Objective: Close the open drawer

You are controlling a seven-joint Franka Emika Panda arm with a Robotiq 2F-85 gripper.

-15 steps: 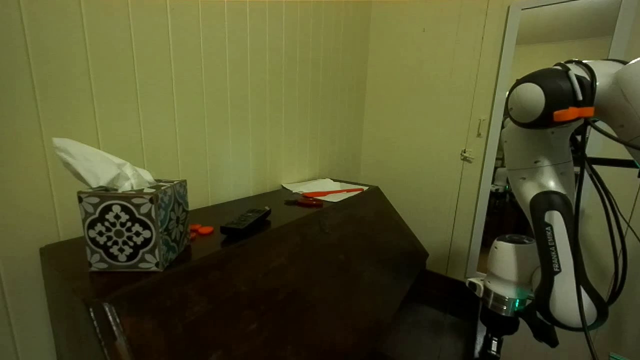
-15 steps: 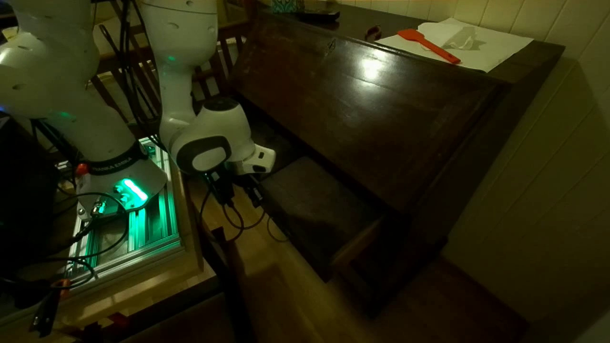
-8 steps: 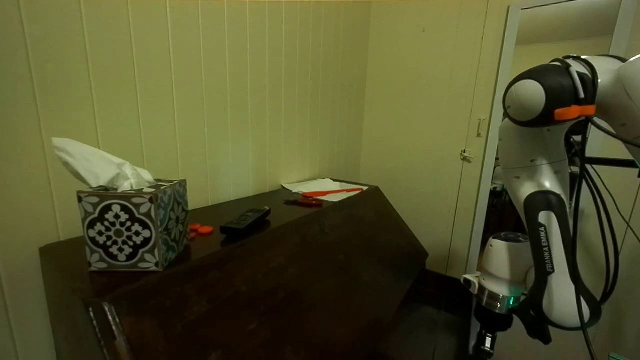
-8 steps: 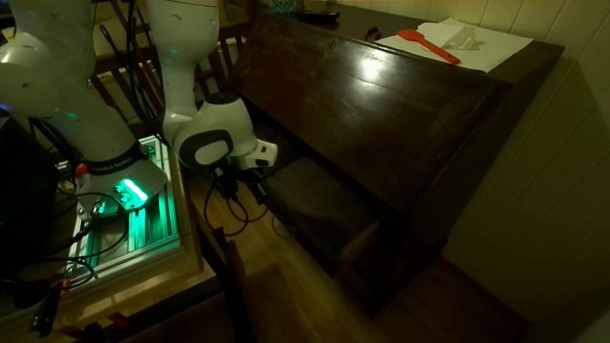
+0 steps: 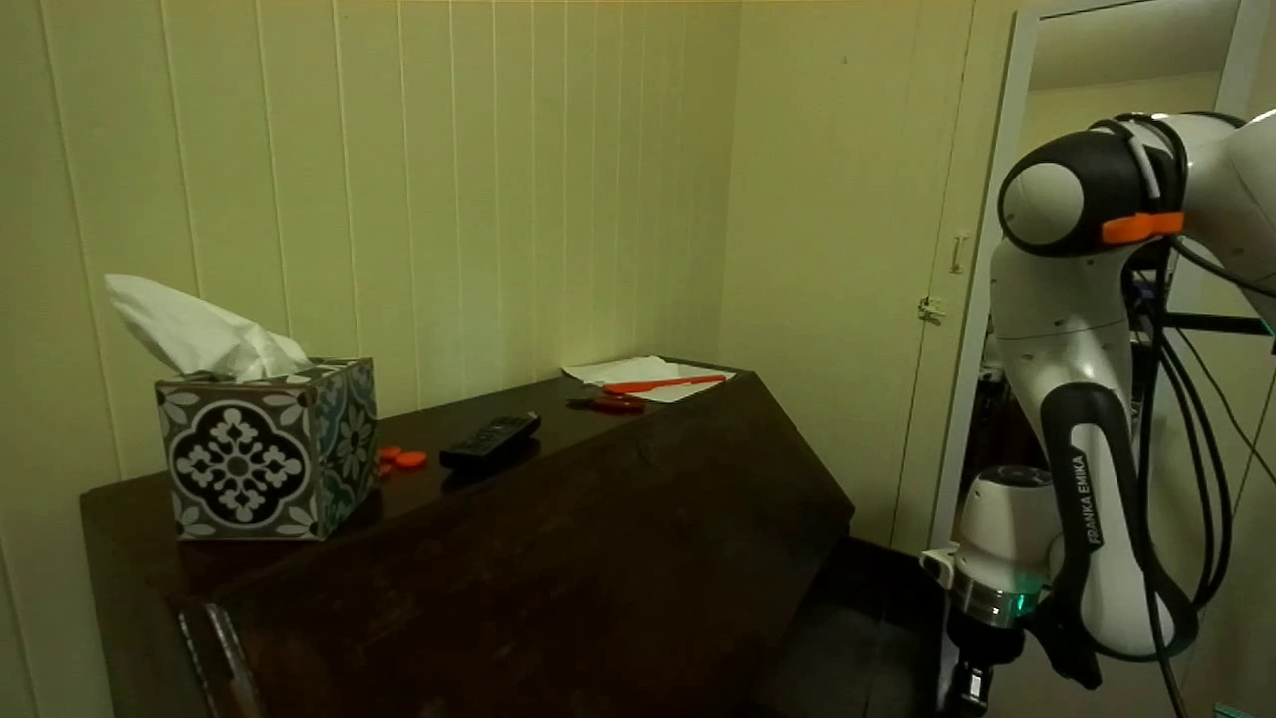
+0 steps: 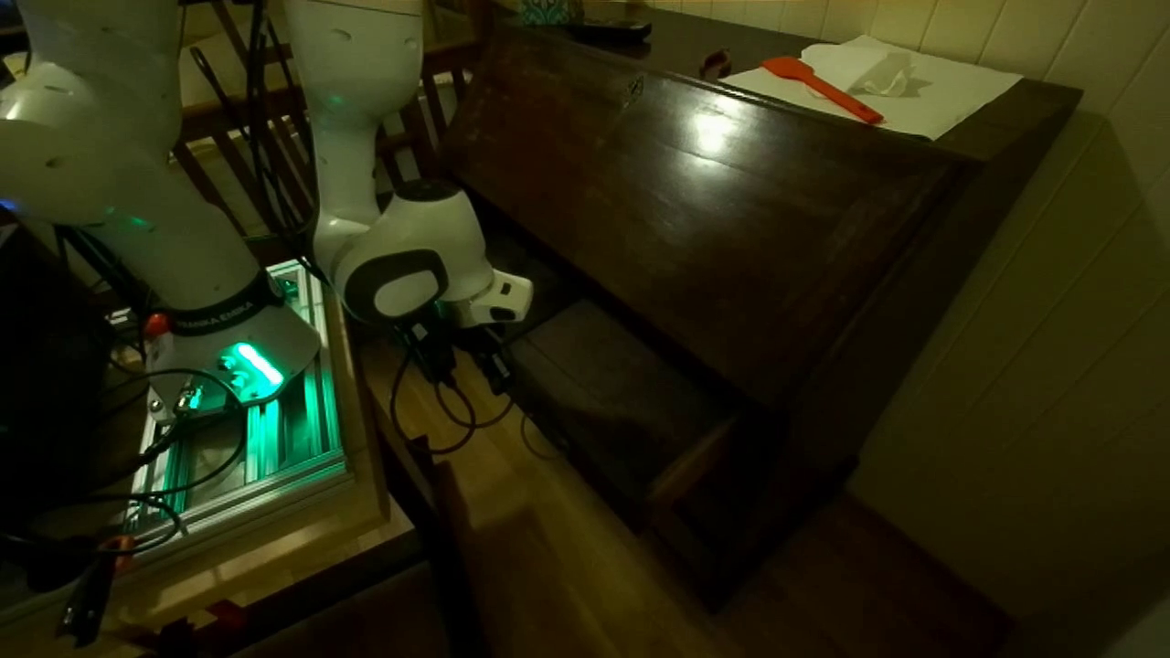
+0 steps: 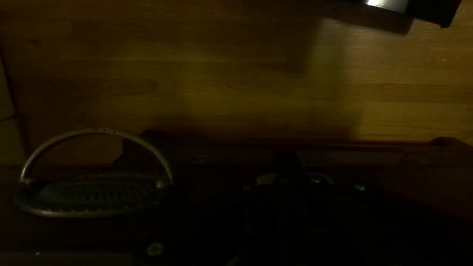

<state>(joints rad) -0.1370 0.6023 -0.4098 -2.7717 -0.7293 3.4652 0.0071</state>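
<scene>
In an exterior view, the base of my arm [image 6: 291,343] stood at the left with a green light [image 6: 260,364] shining on it. Right of that, my gripper [image 6: 498,375] hung low, just beside the front edge of the drawer [image 6: 622,402]. My grip was clenched, but I could not tell whether I touched the wood; that part was too dark, even in the wrist view. The drawer stuck part way out below the slanted front of the dresser [image 6: 722,210], its inside showing. Above, on the dresser top, a patterned tissue box [image 6: 551,11] came first, cut off by the frame, then a dark remote [image 6: 614,33], a small red tool [image 6: 716,64], and a red spatula [image 6: 823,89] lying on white paper [image 6: 969,87]. A pale panelled wall [image 6: 1033,302] bounded the right side. In the wrist view, a metal handle [image 7: 90,194] showed at the left, apart from my gripper; wooden floor [image 7: 229,88] filled the upper part.
</scene>
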